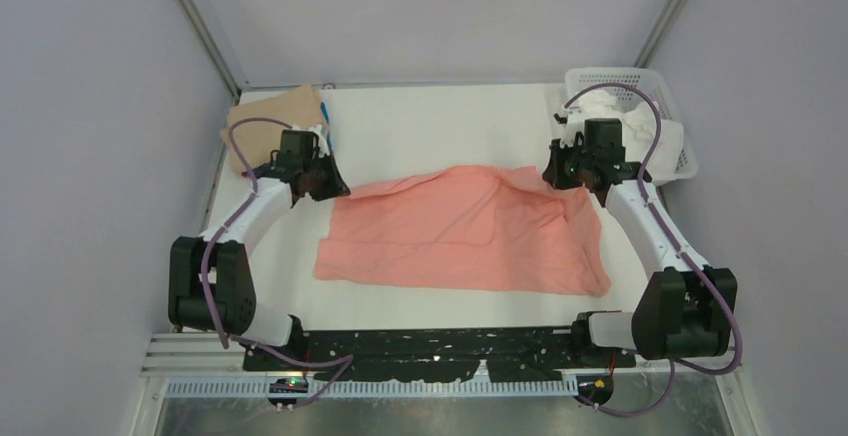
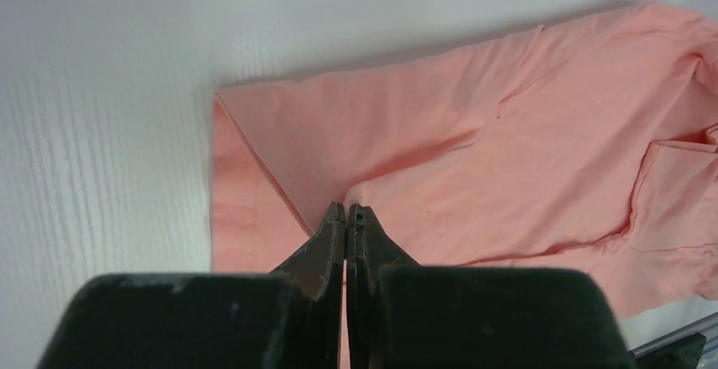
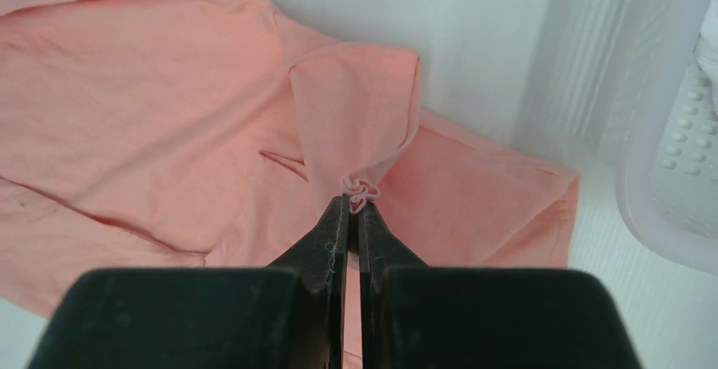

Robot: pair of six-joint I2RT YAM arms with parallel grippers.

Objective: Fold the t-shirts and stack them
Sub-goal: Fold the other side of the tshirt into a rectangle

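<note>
The pink shirt (image 1: 465,231) lies spread over the middle of the white worktop (image 1: 440,126), creased, with its long side running from left to right. The top view gives the whole layout. The left claw (image 1: 325,184) is at the far left corner of the shirt and the right claw (image 1: 560,171) is at the far right corner. From above, however, the wrist bodies cover the fingers, so this view does not show how the jaws stand.

The wrist views show this. In the left wrist view the two dark fingers (image 2: 326,246) are pressed together. A ridge of pink cloth runs up to their tips and pink shows in the narrow slit between them, so the left claw is clenched on the shirt. The rest of the shirt lies flat on the worktop beyond it.

In the right wrist view the fingers are also pressed together, and a small crumpled bunch of pink cloth sticks out just above the tips — the right claw is grasping the shirt. From this bunch a flap of cloth rises, lifted off the layer under it.

A tan shirt (image 1: 270,121) lies flat at the far left corner of the worktop, just behind the left claw and apart from the pink shirt — only the top view shows it. The white lattice basket (image 1: 650,86) stands at the far right corner with white cloth inside. The right wrist view catches only a piece of its wall at the right edge.
</note>
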